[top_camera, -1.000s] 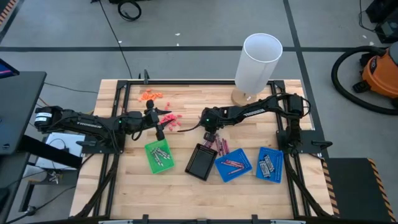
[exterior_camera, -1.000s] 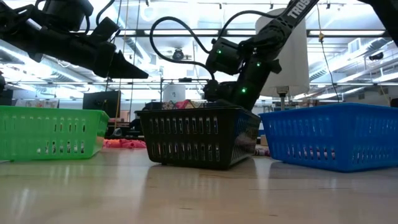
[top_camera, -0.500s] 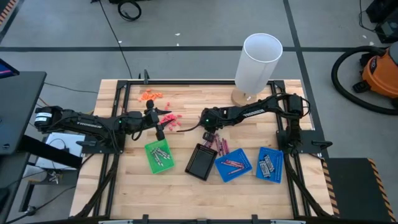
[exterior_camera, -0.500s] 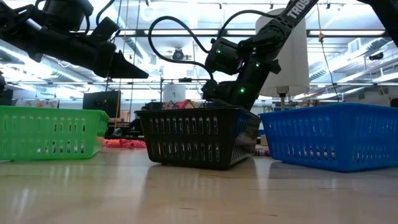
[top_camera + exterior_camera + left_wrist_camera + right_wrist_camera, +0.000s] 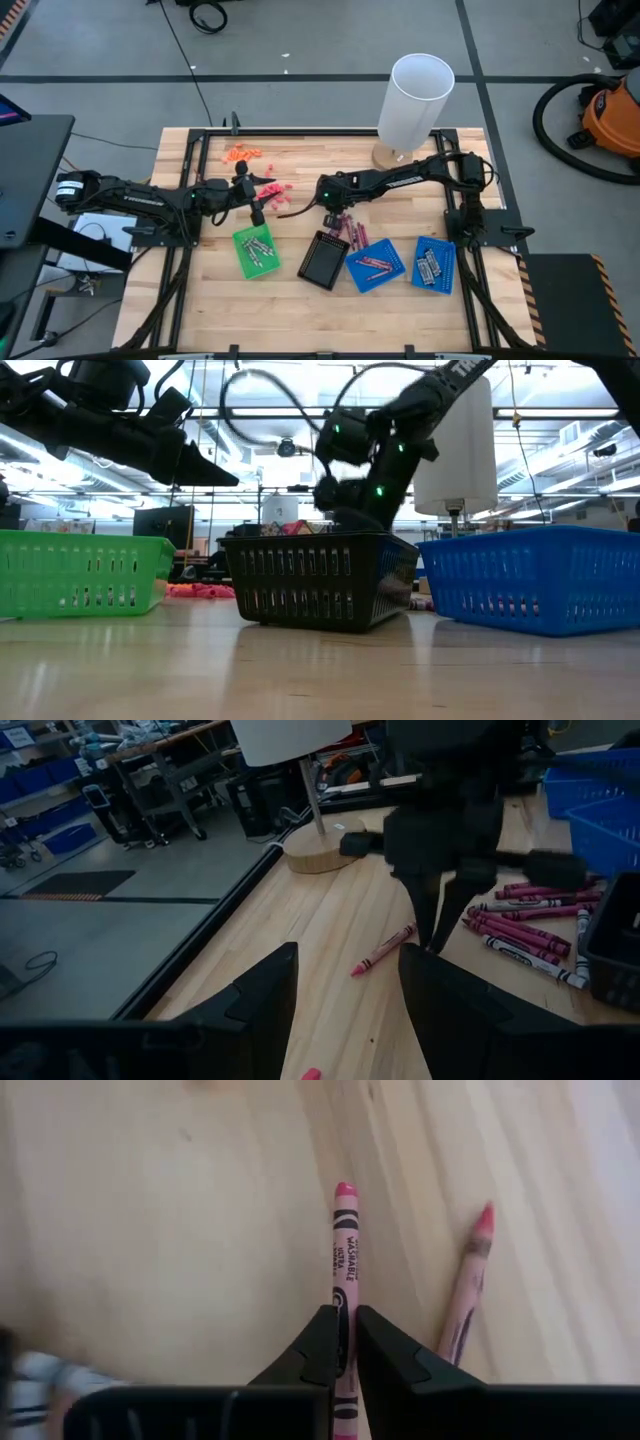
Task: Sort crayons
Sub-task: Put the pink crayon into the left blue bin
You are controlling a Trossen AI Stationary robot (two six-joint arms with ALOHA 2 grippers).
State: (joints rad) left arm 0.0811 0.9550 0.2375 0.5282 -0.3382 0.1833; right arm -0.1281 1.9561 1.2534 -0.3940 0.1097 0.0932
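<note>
1. Pink wax is seen clamped between the narrow fingers of the right end effector (image 5: 343, 1342): a pink crayon (image 5: 345, 1250) is held there, its tip pointing away from the wrist, above the wooden counter (image 5: 300, 300).
2. A second pink crayon (image 5: 468, 1275) is seen lying on the boards just beside the held one.
3. In the high view the right end effector (image 5: 326, 208) is placed at the centre of the frame, just above the black tray (image 5: 323, 260) and beside a loose cluster of crayons (image 5: 355, 232).
4. Sorted crayons are seen in the green tray (image 5: 254, 250) at lower left of centre and in two blue trays (image 5: 378, 266) (image 5: 434, 264) at lower right.
5. The left end effector (image 5: 254, 208) is held partly open above the green tray, nothing being gripped.
6. A white cylinder (image 5: 415, 100) on a round wooden base is seen at upper right of centre.
</note>
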